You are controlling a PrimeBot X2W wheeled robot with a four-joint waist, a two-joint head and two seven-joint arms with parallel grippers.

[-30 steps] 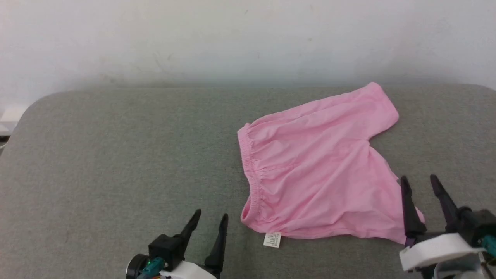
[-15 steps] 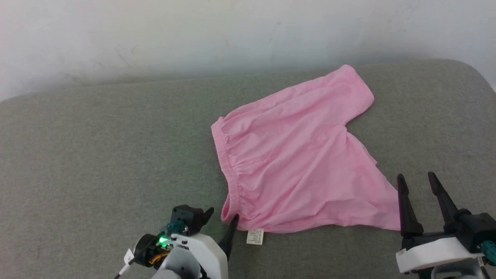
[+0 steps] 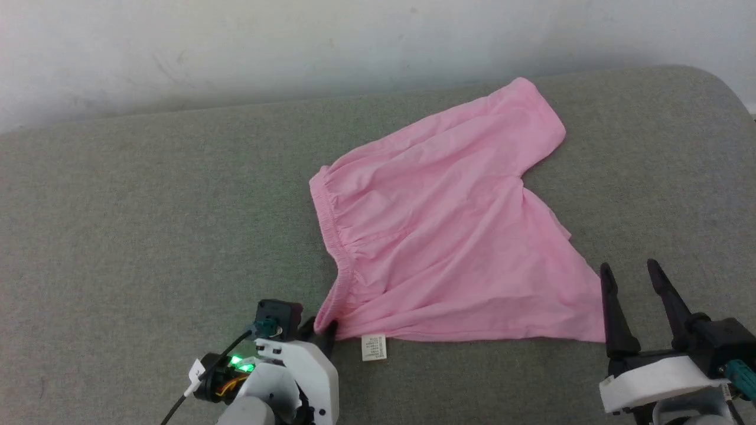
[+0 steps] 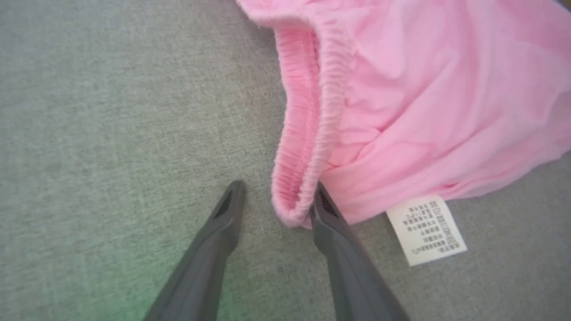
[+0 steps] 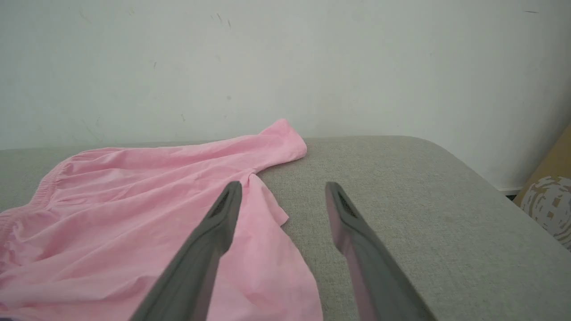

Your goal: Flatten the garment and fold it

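Lower left in the head view, the left gripper (image 3: 319, 330) stood spread astride the waistband corner (image 4: 290, 209), not pinching. The garment (image 3: 437, 236) lay centre-right on the grey cushion (image 3: 147, 224): thin, limp, light, probably best held by that gathered elastic. Lower right, the right gripper (image 3: 629, 267) gaped beside the hem (image 3: 582, 330).

The tabletop (image 3: 147, 224) is covered in grey-green woven cloth and has a rounded far right corner. On its right half lies a pink garment (image 3: 437, 236), spread out with a few wrinkles. Its gathered waistband (image 3: 331, 236) faces left, and a small white label (image 3: 374, 347) rests on the cloth at its near edge.
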